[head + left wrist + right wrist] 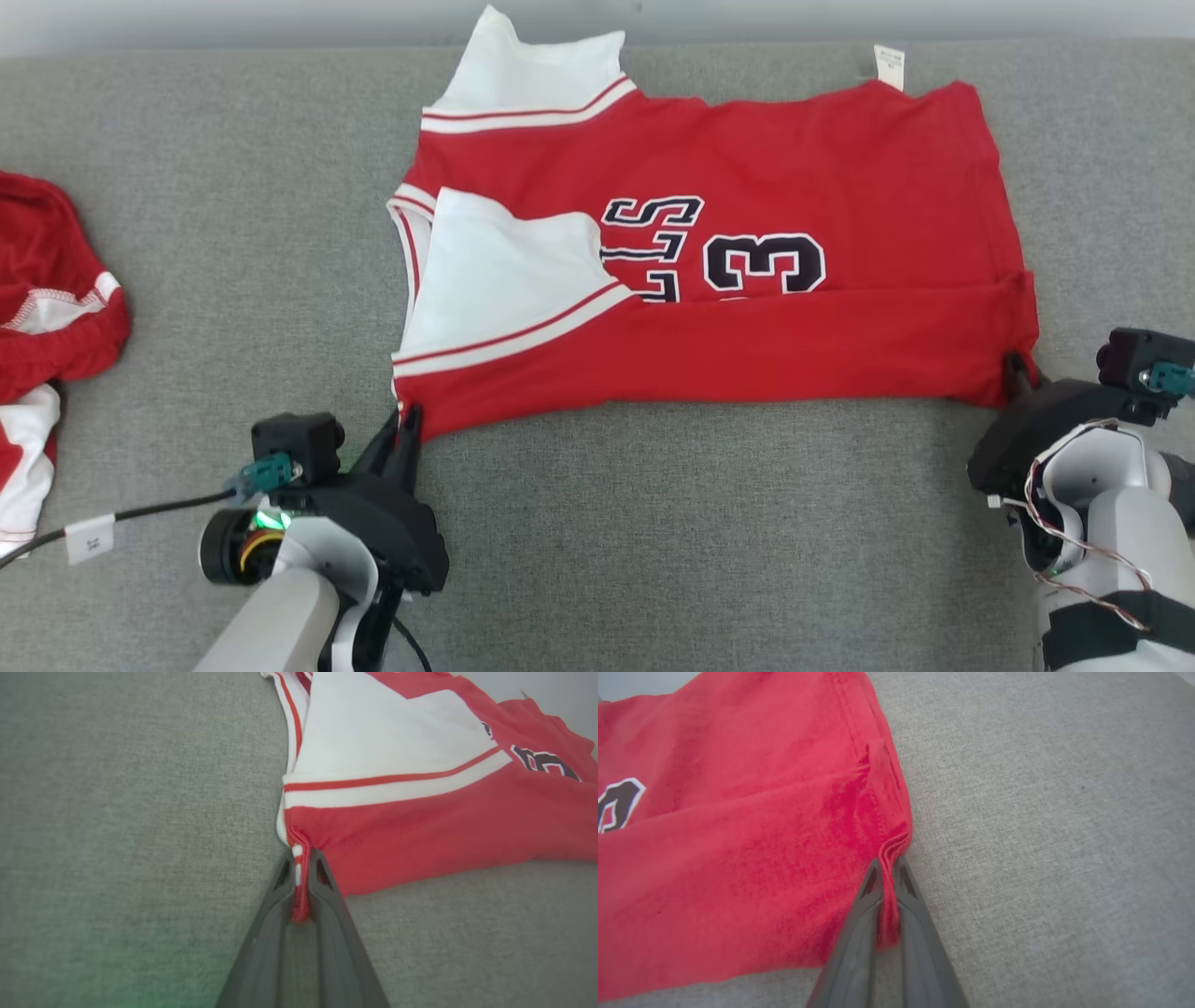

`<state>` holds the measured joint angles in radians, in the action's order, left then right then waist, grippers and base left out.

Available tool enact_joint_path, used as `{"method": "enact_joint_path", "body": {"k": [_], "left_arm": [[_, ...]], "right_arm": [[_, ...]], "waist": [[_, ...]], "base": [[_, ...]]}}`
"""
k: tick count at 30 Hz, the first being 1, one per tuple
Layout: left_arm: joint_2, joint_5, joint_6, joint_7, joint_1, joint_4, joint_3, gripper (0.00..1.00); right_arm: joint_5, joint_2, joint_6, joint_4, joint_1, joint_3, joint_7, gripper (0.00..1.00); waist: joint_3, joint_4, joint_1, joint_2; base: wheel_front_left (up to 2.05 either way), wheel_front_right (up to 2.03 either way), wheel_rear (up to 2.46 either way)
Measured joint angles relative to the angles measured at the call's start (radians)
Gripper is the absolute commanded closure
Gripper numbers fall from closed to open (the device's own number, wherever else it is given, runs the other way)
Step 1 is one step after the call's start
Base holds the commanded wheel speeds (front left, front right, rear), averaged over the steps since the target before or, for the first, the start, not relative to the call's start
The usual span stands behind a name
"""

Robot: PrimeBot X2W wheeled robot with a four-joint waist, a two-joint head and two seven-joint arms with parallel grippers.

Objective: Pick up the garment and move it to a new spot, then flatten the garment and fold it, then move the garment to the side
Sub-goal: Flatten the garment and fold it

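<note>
The garment point(747, 317), a red jersey with white sleeves and dark numerals, lies spread on the grey surface, its near edge folded up over the lettering. My left gripper point(409, 422) is shut on the garment's near left corner; in the left wrist view that gripper point(301, 858) pinches red and white cloth point(420, 812) between its dark fingers. At the near right corner my right gripper point(1018, 369) is shut on the hem. The right wrist view has that gripper point(888, 863) clamping bunched red fabric point(738, 858).
Another red and white garment point(47, 299) lies crumpled at the left edge. A black cable with a white tag point(91, 539) runs from the left wrist. Bare grey surface point(700, 541) stretches in front of the jersey, and a pale wall borders the back.
</note>
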<state>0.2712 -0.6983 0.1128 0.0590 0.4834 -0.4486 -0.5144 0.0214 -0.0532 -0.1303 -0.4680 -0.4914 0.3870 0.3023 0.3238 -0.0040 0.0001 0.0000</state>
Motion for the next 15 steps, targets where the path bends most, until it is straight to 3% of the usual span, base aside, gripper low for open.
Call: {"method": "enact_joint_path", "body": {"k": [8,15], "left_arm": [[0.017,-0.049,-0.023,0.005,-0.093,0.049,0.007,1.00],[0.072,-0.062,0.006,0.018,-0.224,0.184,0.014,1.00]], "right_arm": [[0.050,0.004,0.000,0.103,0.107,0.010,0.016,1.00],[0.138,0.004,0.000,0.264,0.232,0.005,0.084,1.00]], "waist": [[-0.054,0.001,0.0001,0.0001],[-0.105,-0.009,0.0000,0.0000]], "base": [[0.00,0.00,0.00],[0.00,0.00,0.00]]}}
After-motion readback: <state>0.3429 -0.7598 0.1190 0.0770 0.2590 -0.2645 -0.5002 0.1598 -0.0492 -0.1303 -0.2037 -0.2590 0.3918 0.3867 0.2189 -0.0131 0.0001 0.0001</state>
